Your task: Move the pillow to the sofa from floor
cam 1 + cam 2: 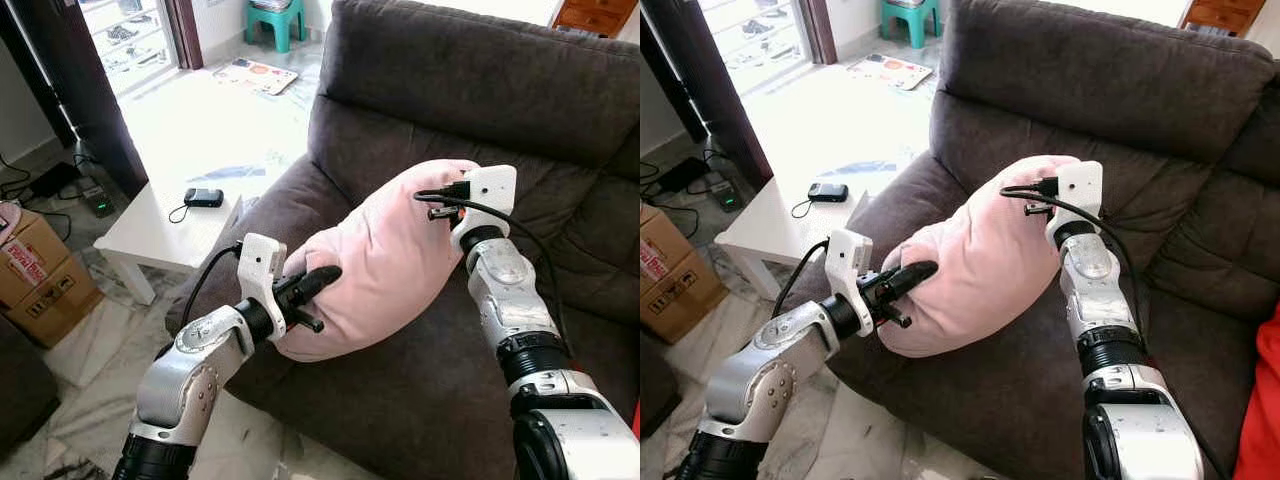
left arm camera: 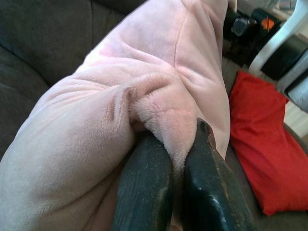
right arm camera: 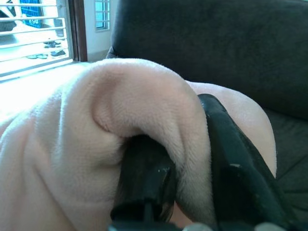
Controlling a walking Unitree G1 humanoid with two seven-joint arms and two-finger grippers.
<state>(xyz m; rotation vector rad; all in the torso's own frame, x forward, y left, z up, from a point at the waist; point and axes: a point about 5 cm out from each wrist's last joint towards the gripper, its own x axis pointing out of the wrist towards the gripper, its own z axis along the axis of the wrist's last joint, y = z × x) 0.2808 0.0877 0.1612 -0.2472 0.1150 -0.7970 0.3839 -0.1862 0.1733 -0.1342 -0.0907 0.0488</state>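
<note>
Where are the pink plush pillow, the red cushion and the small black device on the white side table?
pink plush pillow (image 1: 385,255), left eye view, middle of its face.
red cushion (image 2: 269,144), left wrist view, its centre.
small black device (image 1: 204,197), left eye view, its top.

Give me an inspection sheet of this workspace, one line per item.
Surface: dark sofa, seat partly bare.
Job's things: pink pillow held over the seat.
Clutter: small black device on white table; red cushion on the sofa.
Grippers: left gripper pinching a pillow fold; right gripper pinching the other end.
Cables: black cable along the right arm; cords on the floor.
Surroundings: cardboard boxes, teal stool.
</note>
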